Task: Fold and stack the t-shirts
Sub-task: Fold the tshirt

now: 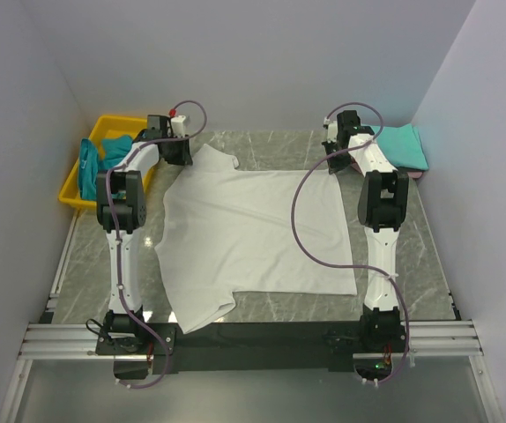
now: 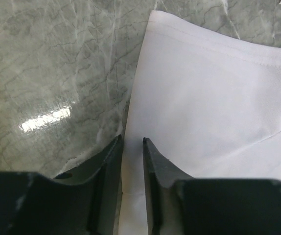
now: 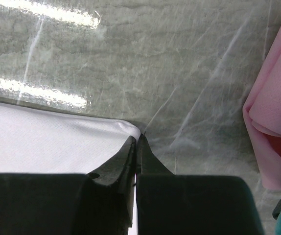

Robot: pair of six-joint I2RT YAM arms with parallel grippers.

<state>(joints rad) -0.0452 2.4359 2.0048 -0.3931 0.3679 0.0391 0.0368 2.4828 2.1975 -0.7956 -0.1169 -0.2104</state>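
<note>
While the white t-shirt (image 1: 253,238) lies flat right of the yellow tray (image 1: 75,199), left fingers (image 2: 110,161) straddle its edge slightly spread, right fingers (image 3: 123,161) pressed together (maybe off the cloth): one corner may slip.

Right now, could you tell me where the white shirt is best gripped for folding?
By its far edge, from above: the white shirt lies flat, so only edges offer a lip. Pinch the far hem corner, where the right gripper looks shut on it, and the far sleeve, which the open left gripper straddles; both together would lift it evenly.
</note>
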